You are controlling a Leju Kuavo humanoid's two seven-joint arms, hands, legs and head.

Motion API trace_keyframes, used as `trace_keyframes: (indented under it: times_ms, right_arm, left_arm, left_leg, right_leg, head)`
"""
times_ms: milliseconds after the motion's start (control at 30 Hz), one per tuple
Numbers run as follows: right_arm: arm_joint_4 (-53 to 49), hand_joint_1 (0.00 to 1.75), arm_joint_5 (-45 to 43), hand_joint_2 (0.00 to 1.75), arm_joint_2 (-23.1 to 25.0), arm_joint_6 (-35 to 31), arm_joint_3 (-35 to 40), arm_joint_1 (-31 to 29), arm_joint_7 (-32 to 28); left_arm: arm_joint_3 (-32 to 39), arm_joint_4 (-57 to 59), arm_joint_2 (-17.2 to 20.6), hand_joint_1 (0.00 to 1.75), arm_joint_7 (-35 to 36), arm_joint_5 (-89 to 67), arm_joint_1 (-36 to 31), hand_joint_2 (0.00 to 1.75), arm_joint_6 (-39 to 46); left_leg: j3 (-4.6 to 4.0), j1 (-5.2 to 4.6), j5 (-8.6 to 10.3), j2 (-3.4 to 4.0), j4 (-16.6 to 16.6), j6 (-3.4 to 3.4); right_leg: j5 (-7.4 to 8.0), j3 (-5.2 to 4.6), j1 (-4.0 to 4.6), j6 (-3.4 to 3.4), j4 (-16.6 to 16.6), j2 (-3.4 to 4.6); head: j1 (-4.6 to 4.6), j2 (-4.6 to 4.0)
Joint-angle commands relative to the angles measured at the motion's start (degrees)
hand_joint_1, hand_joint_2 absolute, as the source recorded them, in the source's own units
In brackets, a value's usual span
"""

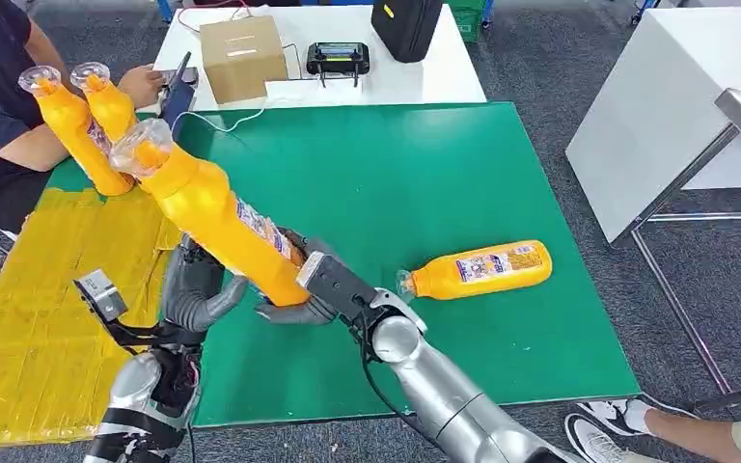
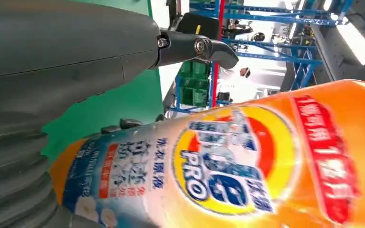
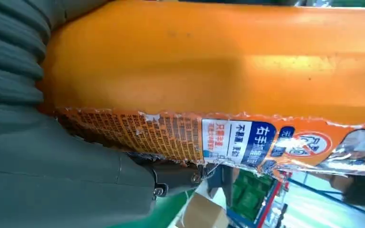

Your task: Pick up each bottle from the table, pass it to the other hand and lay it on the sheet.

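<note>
You are looking down from the robot's head at a green worktop [image 1: 463, 164], with a yellow sheet [image 1: 39, 318] spread along its left side. Both hands meet at the lower end of one orange bottle [image 1: 217, 217], which is raised above the worktop's left edge and tilted, its clear cap pointing up and away toward the sheet. The right hand [image 1: 311, 289] wraps the bottle's base from the right; in the right wrist view the bottle [image 3: 209, 61] presses against its ribbed cover, so it looks firmly grasped. The left hand [image 1: 198, 289] is open at the bottle's left side, just beside the right hand, and in the left wrist view the labelled body [image 2: 228, 171] lies in against it while the thumb [image 2: 195, 47] stands off the bottle, so this hand is not clamped. This pose suits a handover, judged to be midway. Two more orange bottles [image 1: 82, 121] rest at the sheet's far end, near a seated person [image 1: 0, 87]. Another orange bottle [image 1: 478, 270] lies on its side on the worktop to the right, well apart, probably awaiting its turn.
</note>
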Motion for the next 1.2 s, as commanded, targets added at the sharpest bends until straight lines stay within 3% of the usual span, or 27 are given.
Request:
trace_keyframes:
  times_ms: [33, 467, 833, 867, 900, 1200]
  right_arm:
    - [3.94, 1.75, 0.03, 1.75, -1.60, -0.07, 2.64, -2.18, 0.14]
    - [10.64, 1.75, 7.41, 1.75, -6.53, -1.23, 6.64, 2.38, -1.00]
    - [13.42, 1.75, 10.62, 1.75, -5.62, -1.24, 6.62, 2.67, -0.36]
    - [13.45, 1.75, 10.72, 1.75, -5.65, -1.31, 6.68, 2.87, -0.41]
    - [13.40, 1.75, 10.86, 1.75, -5.76, -1.39, 6.75, 3.06, -0.51]
    - [13.25, 1.75, 11.14, 1.75, -6.00, -1.26, 6.47, 2.50, -0.88]
  left_arm:
    - [-0.48, 0.89, 1.30, 0.00, 0.41, 0.03, -0.87, 1.75, -0.25]
    - [2.12, -1.17, 4.33, 0.00, 2.13, 3.69, 0.94, 1.75, -2.60]
    - [-0.68, 1.68, 6.17, 0.00, 3.74, 0.53, 1.28, 1.75, -3.07]
    - [-0.95, 1.59, 6.40, 0.30, 3.66, -0.14, 1.46, 1.75, -2.99]
    - [-0.93, 1.43, 6.40, 1.75, 3.32, -0.73, 1.82, 1.75, -2.72]
    - [-1.90, 2.29, 7.66, 1.75, 2.19, -3.30, 2.04, 1.75, -3.93]
  left_leg:
    - [0.26, 0.01, -0.08, -0.17, -0.04, -0.03]
    - [0.37, 0.04, -0.05, -0.22, -0.15, -0.02]
    - [0.20, 0.01, -0.02, -0.15, -0.09, -0.02]
    - [0.38, 0.01, -0.10, -0.27, -0.07, -0.04]
    - [0.24, 0.02, -0.05, -0.17, -0.08, -0.02]
    - [0.30, 0.00, -0.08, -0.25, -0.05, -0.03]
  right_leg:
    - [-0.10, 0.23, -0.05, -0.07, 0.01, 0.30]
    - [-0.07, 0.39, -0.03, -0.05, -0.15, 0.20]
    - [-0.05, 0.18, -0.03, -0.04, -0.06, 0.15]
    - [-0.15, 0.36, -0.07, -0.09, -0.02, 0.29]
    - [-0.07, 0.23, -0.02, -0.05, -0.07, 0.18]
    - [-0.13, 0.27, -0.08, -0.08, 0.01, 0.25]
  head:
    - [-0.02, 0.00]
    - [-0.02, 0.00]
    - [-0.02, 0.00]
    - [-0.02, 0.00]
    - [-0.02, 0.00]
    - [0.00, 0.00]
